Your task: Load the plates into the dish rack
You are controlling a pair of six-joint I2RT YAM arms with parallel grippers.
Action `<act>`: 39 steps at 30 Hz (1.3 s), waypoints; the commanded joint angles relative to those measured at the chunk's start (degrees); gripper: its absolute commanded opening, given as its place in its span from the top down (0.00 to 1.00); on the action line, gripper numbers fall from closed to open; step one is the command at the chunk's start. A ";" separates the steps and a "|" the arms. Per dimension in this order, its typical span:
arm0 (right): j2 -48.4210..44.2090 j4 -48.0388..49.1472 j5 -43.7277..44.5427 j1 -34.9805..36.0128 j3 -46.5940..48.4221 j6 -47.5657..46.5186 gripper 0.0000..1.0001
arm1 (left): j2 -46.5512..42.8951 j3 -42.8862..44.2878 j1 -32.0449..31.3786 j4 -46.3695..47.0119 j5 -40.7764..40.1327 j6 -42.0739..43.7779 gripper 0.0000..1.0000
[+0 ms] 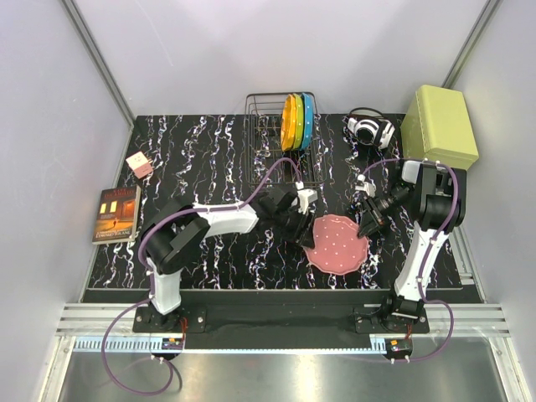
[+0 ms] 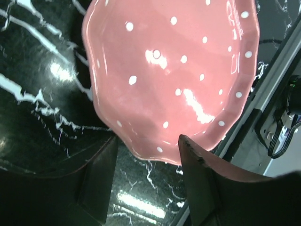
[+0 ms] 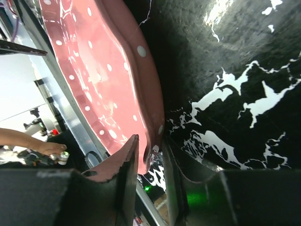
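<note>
Pink plate (image 1: 337, 244) is waiting out front of the dish rack (image 1: 279, 151), right gripper (image 3: 150, 141) open around its rim, left gripper (image 1: 303, 226) gaping alongside.

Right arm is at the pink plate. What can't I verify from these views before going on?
- Top view: left gripper fingertips hidden under the left arm; contact with the pink plate unclear.
- Left wrist: plate's far rim cut off by the top edge.
- Right wrist: how deep the right gripper reaches is hidden by the rim.
- Top view: rack free slots too small to count, partly behind the standing plates.
</note>
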 commanded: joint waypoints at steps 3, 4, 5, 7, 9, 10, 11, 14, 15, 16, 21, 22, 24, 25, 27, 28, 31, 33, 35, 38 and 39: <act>-3.06 -0.09 -3.94 0.77 -1.09 1.76 0.63 | 0.17 4.76 0.26 -2.07 3.06 -0.73 0.54; -3.24 0.00 -4.38 0.77 -1.70 2.02 0.61 | 1.06 5.98 0.25 -2.42 3.59 -1.51 0.58; -3.42 -0.09 -4.30 0.77 -2.14 2.02 0.60 | 1.94 6.60 0.25 -2.94 3.16 -2.04 0.70; -3.94 -0.09 -3.60 0.77 -3.81 1.50 0.59 | 3.70 7.57 0.43 -2.51 3.59 -2.75 0.83; -4.38 0.00 -3.07 0.77 -5.04 0.36 0.58 | 4.58 7.67 0.69 -1.11 4.56 -3.45 0.95; -4.38 -0.09 -2.63 0.77 -6.01 0.18 0.57 | 4.85 7.75 0.78 -0.84 5.26 -3.89 0.98; -4.30 -0.27 -2.54 0.77 -6.36 -0.17 0.57 | 5.02 7.67 0.78 -0.67 5.35 -4.07 1.00; -3.34 -1.41 -2.72 0.77 -6.54 -1.14 0.56 | 4.76 6.53 1.04 0.65 5.09 -4.68 1.00; -2.89 -1.85 -2.98 0.77 -6.37 -1.58 0.55 | 4.67 6.26 1.13 1.35 5.18 -4.60 1.00; -2.63 -2.55 -3.76 0.77 -6.11 -1.93 0.55 | 4.59 5.74 1.22 1.71 5.27 -4.60 1.00; 0.36 -5.71 -8.16 0.77 -3.04 -2.64 0.52 | 4.23 3.97 2.10 6.01 5.27 -5.91 1.00; 0.71 -5.63 -8.86 0.77 -2.51 -2.20 0.51 | 4.32 4.15 2.10 6.19 5.62 -6.00 1.00; 1.68 -6.33 -9.65 0.77 -1.02 -1.93 0.49 | 4.32 4.41 2.19 6.71 5.62 -6.35 1.00; 1.94 -6.85 -9.92 0.86 -0.40 -2.11 0.48 | 4.41 4.59 2.19 7.07 5.71 -6.44 1.00; 3.43 -9.13 -10.18 1.12 1.36 -3.16 0.47 | 4.50 5.72 2.28 7.59 5.88 -6.36 1.00; 3.96 -9.58 -10.19 1.12 1.80 -3.34 0.47 | 4.58 6.34 2.28 7.60 5.80 -6.18 1.00; 4.49 -9.76 -10.89 1.21 2.51 -3.16 0.48 | 5.28 8.63 2.28 7.60 6.15 -6.27 1.00; 4.84 -9.93 -11.15 1.39 2.95 -2.99 0.48 | 5.99 9.94 2.28 7.86 6.50 -6.62 1.00; 5.28 -10.02 -11.07 1.83 2.95 -2.99 0.48 | 6.51 10.65 2.28 7.95 6.50 -6.88 1.00; 5.55 -10.11 -11.42 2.00 2.42 -3.16 0.53 | 6.96 11.97 2.28 8.30 6.32 -6.97 1.00; 5.63 -10.11 -11.68 2.00 2.16 -3.34 0.57 | 7.13 12.67 2.28 8.30 5.97 -7.14 1.00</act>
